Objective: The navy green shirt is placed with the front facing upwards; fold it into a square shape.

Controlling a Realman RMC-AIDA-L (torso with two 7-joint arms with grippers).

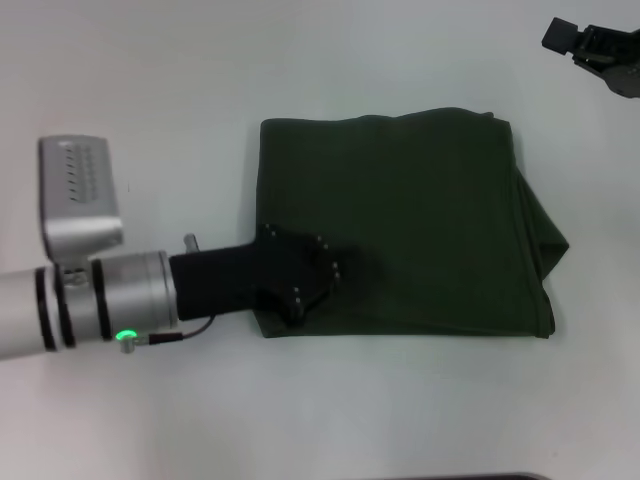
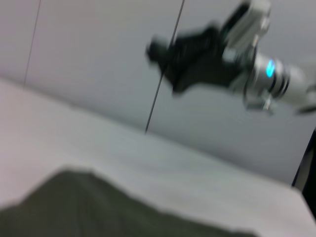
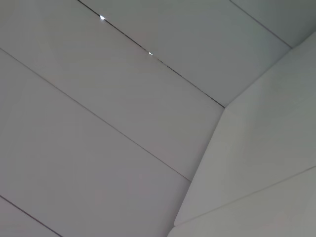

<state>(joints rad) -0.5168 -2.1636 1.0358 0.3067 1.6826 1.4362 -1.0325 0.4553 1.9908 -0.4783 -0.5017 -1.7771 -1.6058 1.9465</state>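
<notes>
White table (image 1: 300, 60), plain and matte, spanning the whole head view. 1 item lies directly on it: the navy green shirt (image 1: 420, 220), folded into a roughly square stack right of centre, flat on the surface, with layered edges showing along its right side. In the left wrist view the shirt's dark edge (image 2: 98, 207) rests on the same pale surface (image 2: 197, 173).

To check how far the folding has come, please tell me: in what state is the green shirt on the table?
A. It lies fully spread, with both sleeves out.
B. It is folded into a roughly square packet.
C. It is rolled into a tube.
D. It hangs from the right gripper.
B: the navy green shirt lies flat as a layered, roughly square packet, with the left gripper over its near-left corner and the right gripper far off.
</notes>
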